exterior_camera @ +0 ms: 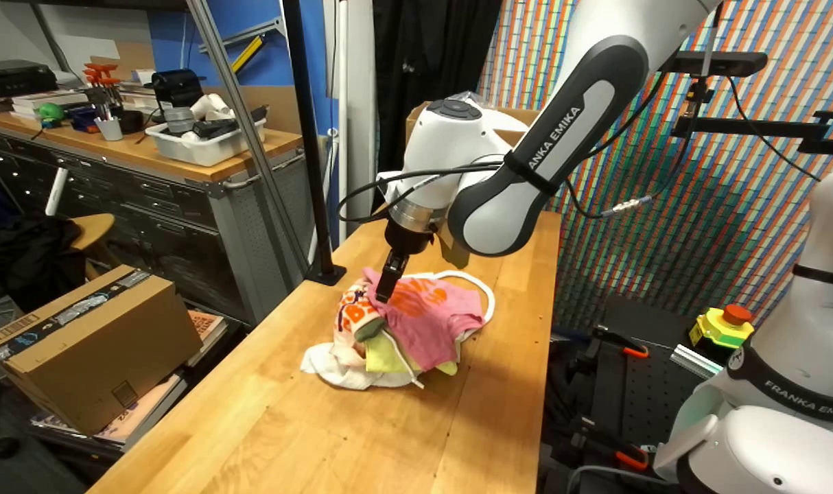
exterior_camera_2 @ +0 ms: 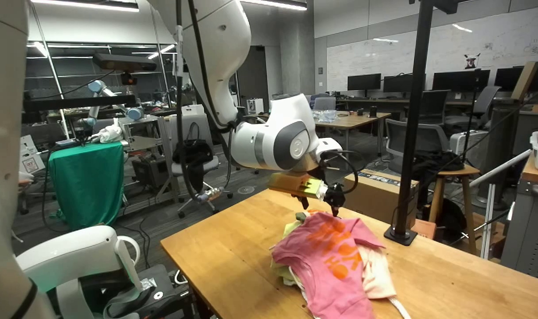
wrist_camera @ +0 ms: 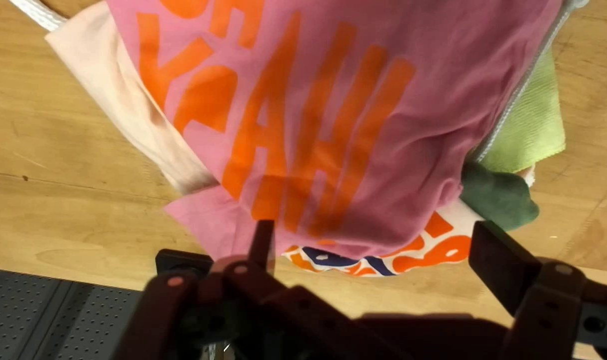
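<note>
My gripper (wrist_camera: 374, 225) is open above the near edge of a heap of cloth, its two fingers wide apart with nothing held between them. A pink garment (wrist_camera: 323, 125) with orange lettering lies on top of the heap, seen in both exterior views too. Below it, white cloth printed orange and navy (wrist_camera: 433, 245) pokes out between the fingers. Dark green fabric (wrist_camera: 501, 195) lies by the right finger, with lime green cloth (wrist_camera: 526, 115) beyond it. Peach cloth (wrist_camera: 133, 110) shows on the left. Whether a fingertip touches the pink fabric, I cannot tell.
The heap rests on a wooden table (exterior_camera: 334, 439). A black post (exterior_camera_2: 411, 133) stands on a base plate at the table edge near the heap. Beside the table are a cardboard box (exterior_camera: 94, 343) and a second white arm (exterior_camera: 787, 384). White cord (exterior_camera: 488, 288) loops from the heap.
</note>
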`<state>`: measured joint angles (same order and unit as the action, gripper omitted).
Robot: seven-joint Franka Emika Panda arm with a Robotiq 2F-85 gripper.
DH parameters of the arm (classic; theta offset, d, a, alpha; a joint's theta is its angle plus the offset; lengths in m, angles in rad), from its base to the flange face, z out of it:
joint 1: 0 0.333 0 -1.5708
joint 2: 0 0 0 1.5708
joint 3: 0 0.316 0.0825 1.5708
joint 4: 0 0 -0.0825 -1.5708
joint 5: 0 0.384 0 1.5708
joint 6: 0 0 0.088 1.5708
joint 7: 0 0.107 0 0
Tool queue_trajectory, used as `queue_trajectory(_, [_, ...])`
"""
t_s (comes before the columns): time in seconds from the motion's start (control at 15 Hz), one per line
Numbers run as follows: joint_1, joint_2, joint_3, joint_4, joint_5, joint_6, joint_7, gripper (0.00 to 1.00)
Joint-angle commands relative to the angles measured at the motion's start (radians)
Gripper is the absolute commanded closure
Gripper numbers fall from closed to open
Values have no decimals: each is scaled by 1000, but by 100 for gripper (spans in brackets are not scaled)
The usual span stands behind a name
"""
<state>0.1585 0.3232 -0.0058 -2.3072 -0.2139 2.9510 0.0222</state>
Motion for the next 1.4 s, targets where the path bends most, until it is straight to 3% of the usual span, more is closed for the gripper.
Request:
queue_trajectory(0.0, [34,67,-27,56,-9,32,39,0])
queue_trajectory(0.33, [70,126,-60,96,-13,30,59,0])
queue_trajectory(0.73, [140,177,-159,137,-38,27,96,0])
queue_trajectory(1.07, [159,185,-185,148,-33,11,98,0])
queue_trajectory(1.13, [156,183,-180,148,-29,1,94,25])
queue_trajectory(1.2, [150,177,-170,145,-25,-12,86,25])
queue_trajectory(1.33, [152,167,-169,141,-29,-39,84,42])
